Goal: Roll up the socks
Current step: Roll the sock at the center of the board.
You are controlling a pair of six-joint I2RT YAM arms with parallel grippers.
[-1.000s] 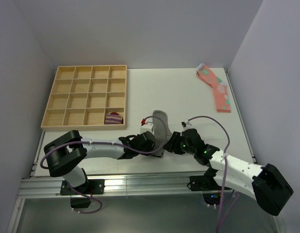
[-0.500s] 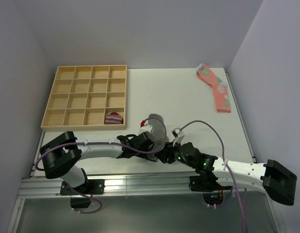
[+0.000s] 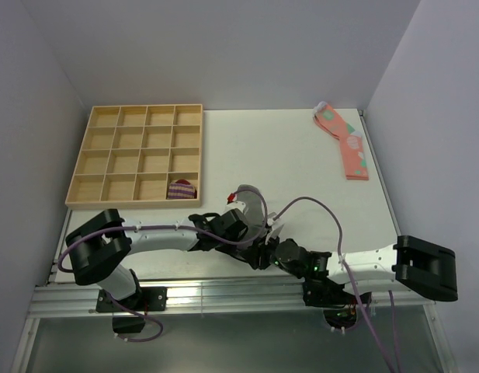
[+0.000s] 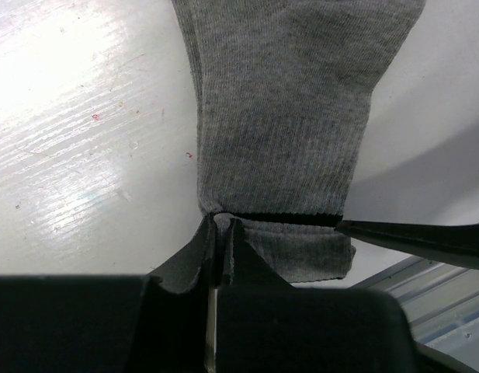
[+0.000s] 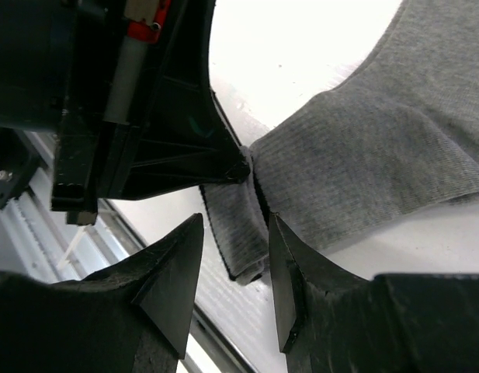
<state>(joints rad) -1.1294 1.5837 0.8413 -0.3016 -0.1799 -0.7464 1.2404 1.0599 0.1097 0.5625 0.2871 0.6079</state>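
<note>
Grey ribbed knit lies near the table's front edge in the top view. The grey sock (image 3: 252, 203) is a long soft shape, rounded at its far end, with its near end under two black grippers. The left gripper (image 3: 241, 228) and the right gripper (image 3: 262, 250) meet there, just beside each other, and hide the cuff. The white table (image 3: 301, 171) carries a wooden tray (image 3: 117, 162) of square compartments at the far left. A purple-striped sock bundle (image 3: 182, 189) sits in the rightmost compartment of its nearest row. Pink spotted socks (image 3: 344, 144) lie flat at the far right, well apart.

From the left wrist, fine vertical ribs run down the grey sock (image 4: 278, 116) to a thin dark stripe above the cuff. The left gripper (image 4: 221, 229) has its fingers pressed together on the cuff's left corner, with cloth bunched between them. A dark finger of the right gripper (image 4: 418, 235) reaches in from the right, by the stripe's end. The tabletop is glossy and scuffed.

From the right wrist, the right gripper (image 5: 235, 225) holds its two wedge-shaped fingers apart, with the cuff edge between them, unclamped. The left gripper (image 5: 161, 116) fills the upper left, its tip on the grey sock (image 5: 363, 148).
</note>
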